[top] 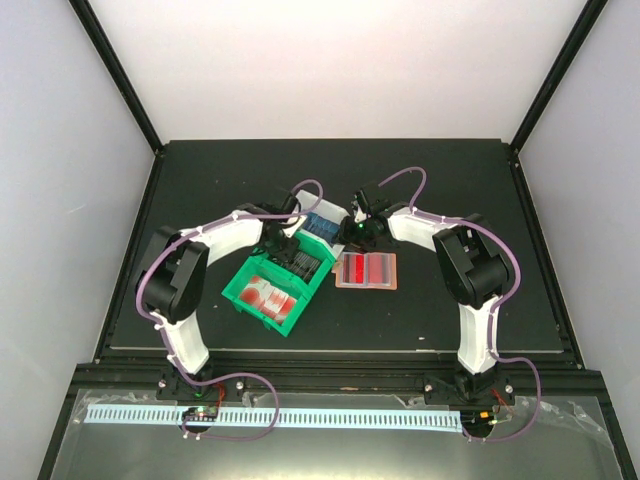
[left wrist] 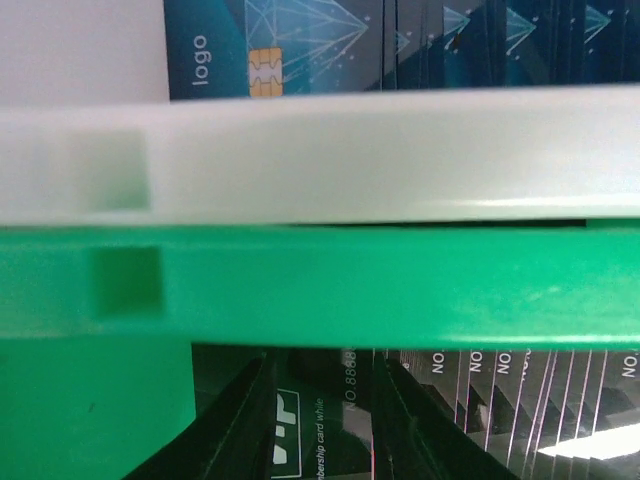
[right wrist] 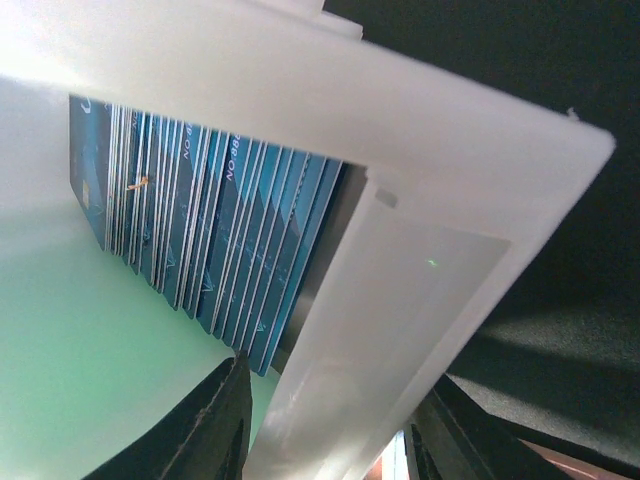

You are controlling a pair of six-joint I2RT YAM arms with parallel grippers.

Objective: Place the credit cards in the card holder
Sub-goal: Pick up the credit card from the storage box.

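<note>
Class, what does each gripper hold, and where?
Right gripper: white plastic bin, across one wall. Left gripper: straddles a dark plastic card in the green bin; grip cannot be told.

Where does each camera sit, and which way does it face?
Top: above and behind, looking down at the table; left arm, right arm, green bin, white bin, card holder show.
Left wrist: over the green bin, facing both bins' walls; left fingers at the bottom.
Right wrist: over the white bin; right fingers straddle the wall.
Shared: both wrist views see the white bin's blue cards.
</note>
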